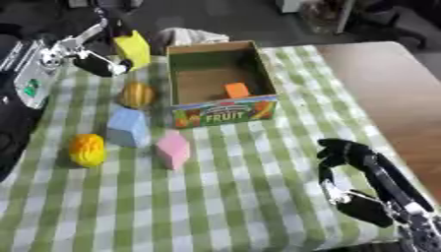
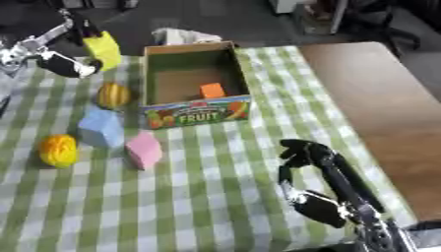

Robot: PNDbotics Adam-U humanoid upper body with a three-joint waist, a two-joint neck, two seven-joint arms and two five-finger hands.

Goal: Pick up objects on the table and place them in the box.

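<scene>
- Green-and-white checked cloth (image 1: 233, 197) covers the work surface, with bare brown table (image 1: 388, 83) showing along the right side; nearest the camera, the right hand (image 1: 340, 152) hangs low over the cloth at the lower right with its fingers curled and nothing in them (idle, by my judgement).
- Further in, on the left half, a pink block (image 1: 173, 148), a light blue block (image 1: 128, 127) and a yellow ridged fruit shape (image 1: 87, 149) sit near each other, still waiting to be picked up.
- Beyond them a second yellow-orange fruit (image 1: 137, 94) lies just beside the left wall of the box (image 1: 222, 112), a cardboard carton printed FRUIT on its front, open at the top.
- Inside the box an orange block (image 1: 237, 90) already rests on the floor toward the right.
- Farthest back, the left hand (image 1: 103, 61) is raised at the box's far left corner, fingers clamped on a yellow block (image 1: 134, 48), which is off the cloth and still outside the box's rim.
- To do this step well, I would carry the yellow block rightward until it is plainly over the opening, keeping it above the left wall so it does not clip the cardboard (a knock could shove the carton).
- Lower it toward the empty left part of the floor, away from the orange block, and only then let the fingers spread.
- Withdraw upward, not sideways, so the hand does not drag the wall.
</scene>
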